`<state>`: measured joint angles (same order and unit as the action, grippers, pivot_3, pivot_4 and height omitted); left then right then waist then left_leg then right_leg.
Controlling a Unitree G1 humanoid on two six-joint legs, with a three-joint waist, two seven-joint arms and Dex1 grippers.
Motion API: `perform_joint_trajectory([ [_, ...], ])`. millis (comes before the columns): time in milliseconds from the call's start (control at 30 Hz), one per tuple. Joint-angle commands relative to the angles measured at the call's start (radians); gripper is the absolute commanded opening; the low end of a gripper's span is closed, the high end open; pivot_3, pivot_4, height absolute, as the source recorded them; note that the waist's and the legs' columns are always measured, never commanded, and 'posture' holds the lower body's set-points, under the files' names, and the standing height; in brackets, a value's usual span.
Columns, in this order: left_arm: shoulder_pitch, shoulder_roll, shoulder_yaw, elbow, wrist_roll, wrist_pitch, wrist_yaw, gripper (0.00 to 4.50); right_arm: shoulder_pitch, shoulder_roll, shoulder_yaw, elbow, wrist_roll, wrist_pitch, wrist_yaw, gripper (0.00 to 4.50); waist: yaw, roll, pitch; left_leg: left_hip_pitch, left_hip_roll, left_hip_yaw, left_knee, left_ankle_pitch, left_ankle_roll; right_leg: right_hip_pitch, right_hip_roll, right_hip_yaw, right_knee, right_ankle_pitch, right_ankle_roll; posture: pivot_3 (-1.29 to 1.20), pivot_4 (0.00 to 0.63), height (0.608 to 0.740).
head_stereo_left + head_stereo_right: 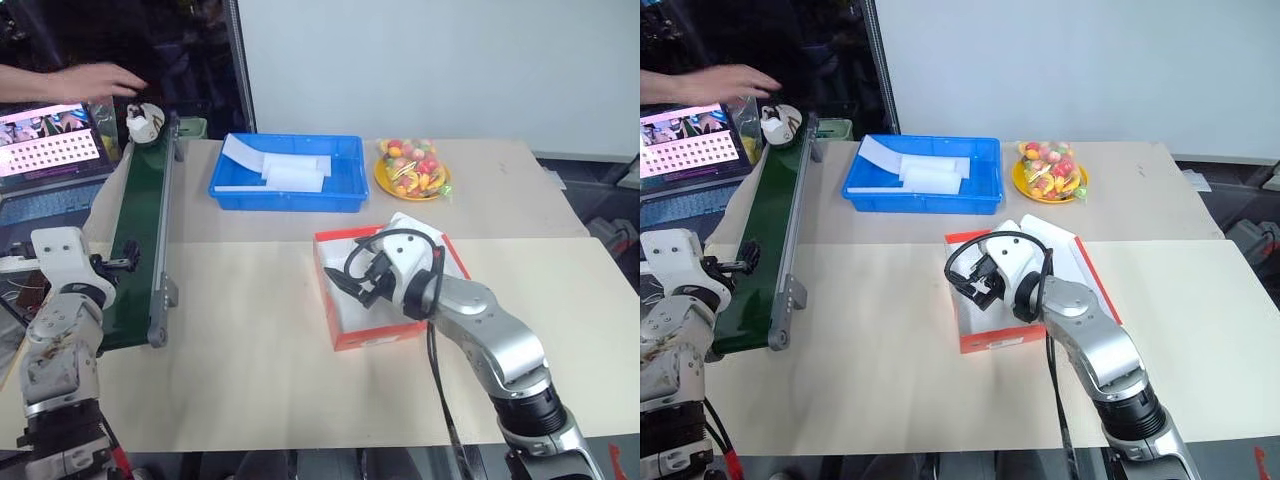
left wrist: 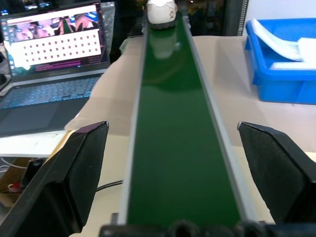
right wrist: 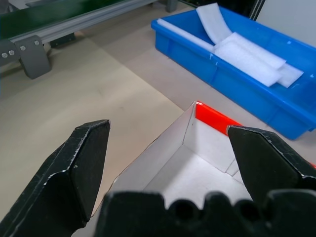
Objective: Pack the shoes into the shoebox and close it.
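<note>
Robotics lab: green conveyor belt (image 1: 140,240), open laptop (image 1: 50,150), blue plastic tray (image 1: 288,172) on plain surface (image 1: 250,380).

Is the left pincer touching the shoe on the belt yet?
Apart. The left wrist view shows the left pincer open, the shoe at the belt's far end.

Red-orange shoebox (image 1: 352,335) with white inside, green conveyor belt (image 1: 137,245), blue tray (image 1: 285,192), cream-white shoe (image 2: 162,11).

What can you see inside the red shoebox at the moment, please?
The shoebox shows only its bare white inside; no shoe is in it. In the head views the right claw and its wrist cover part of the floor, so that part cannot be checked.
</note>
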<state>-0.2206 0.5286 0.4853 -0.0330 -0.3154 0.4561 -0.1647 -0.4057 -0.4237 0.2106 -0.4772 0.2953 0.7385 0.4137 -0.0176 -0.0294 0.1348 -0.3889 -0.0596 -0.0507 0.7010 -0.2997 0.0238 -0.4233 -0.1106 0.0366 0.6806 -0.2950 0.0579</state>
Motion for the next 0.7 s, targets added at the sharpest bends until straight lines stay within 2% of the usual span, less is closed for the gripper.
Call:
perform_joint_trajectory([
  [33,-0.014,-0.003,-0.003,-0.036,0.002,-0.008,0.006,4.50,-0.001,-0.008,-0.035,-0.044,-0.004,-0.019,0.009,4.47,0.000,0.000,0.000,0.000,0.000,0.000,0.000,0.000,0.000,0.000,0.000,0.000,0.000,0.000,0.000,0.00,0.150,0.724],
  [700,0.010,-0.018,-0.017,-0.014,0.022,-0.003,0.038,4.50,0.022,-0.009,-0.072,-0.060,-0.002,0.010,-0.014,4.47,-0.001,0.000,0.000,0.000,0.000,0.000,0.000,0.000,0.000,0.000,0.000,0.000,0.000,0.000,0.000,0.00,0.150,0.724],
])
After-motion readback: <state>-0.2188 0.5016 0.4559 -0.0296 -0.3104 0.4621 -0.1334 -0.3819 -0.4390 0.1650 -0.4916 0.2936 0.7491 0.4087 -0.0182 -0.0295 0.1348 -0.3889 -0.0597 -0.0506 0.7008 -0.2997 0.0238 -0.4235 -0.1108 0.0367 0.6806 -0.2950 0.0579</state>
